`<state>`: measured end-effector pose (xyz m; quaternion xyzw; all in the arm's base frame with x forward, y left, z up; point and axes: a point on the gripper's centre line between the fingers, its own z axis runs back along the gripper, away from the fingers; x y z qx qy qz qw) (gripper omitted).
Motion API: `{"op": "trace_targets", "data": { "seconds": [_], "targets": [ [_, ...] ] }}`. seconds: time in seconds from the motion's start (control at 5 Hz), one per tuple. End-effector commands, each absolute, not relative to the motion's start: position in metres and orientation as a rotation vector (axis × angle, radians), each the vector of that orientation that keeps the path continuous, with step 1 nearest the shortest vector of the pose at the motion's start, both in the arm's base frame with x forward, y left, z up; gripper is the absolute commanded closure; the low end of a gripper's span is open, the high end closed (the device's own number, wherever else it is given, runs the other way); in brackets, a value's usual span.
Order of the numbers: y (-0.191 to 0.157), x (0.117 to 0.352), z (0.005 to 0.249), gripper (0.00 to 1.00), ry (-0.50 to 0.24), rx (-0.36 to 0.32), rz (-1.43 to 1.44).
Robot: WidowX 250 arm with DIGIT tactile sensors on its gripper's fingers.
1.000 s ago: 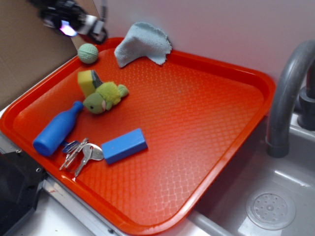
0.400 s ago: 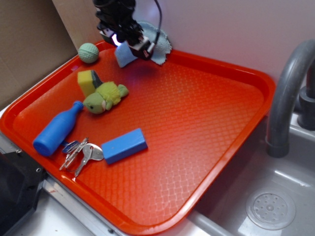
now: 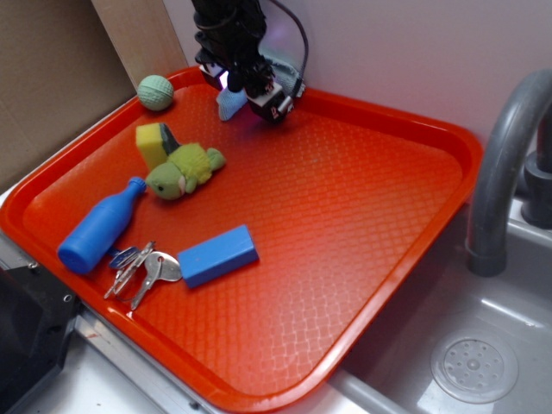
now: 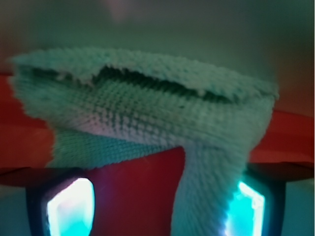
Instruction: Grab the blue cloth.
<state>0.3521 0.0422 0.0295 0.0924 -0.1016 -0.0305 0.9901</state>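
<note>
Ball [image 3: 155,92]: far-left corner of tray [image 3: 371,198], by the rim.
Sponge [image 3: 155,142], plush [image 3: 183,170]: touching, left side.
Bottle [image 3: 99,228], keys [image 3: 138,267], block [image 3: 217,255]: near front-left edge.
Gripper [image 3: 250,90]: down over the cloth at the back rim; fingers spread, one on each side of the fabric in the wrist view.
Cloth [image 4: 147,108]: bunched against the back wall, mostly hidden under the gripper; one corner [image 3: 231,103] shows.
Faucet [image 3: 500,164]: right, over the sink.

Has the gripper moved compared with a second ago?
Yes. The gripper has travelled right from beyond the green ball, over the tray's far rim, and now sits on the blue cloth.
</note>
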Motion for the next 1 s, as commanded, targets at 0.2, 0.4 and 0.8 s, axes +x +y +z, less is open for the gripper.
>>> {"op": "trace_targets", "data": {
  "seconds": [0.2,0.4,0.8],
  "targets": [
    [0.046,0.373,0.047,1.0,-0.283,0.183,-0.072],
    [0.048,0.372,0.051,1.0,-0.292,0.199,-0.067],
    [0.047,0.369,0.053,1.0,-0.291,0.201,-0.064]
  ]
}}
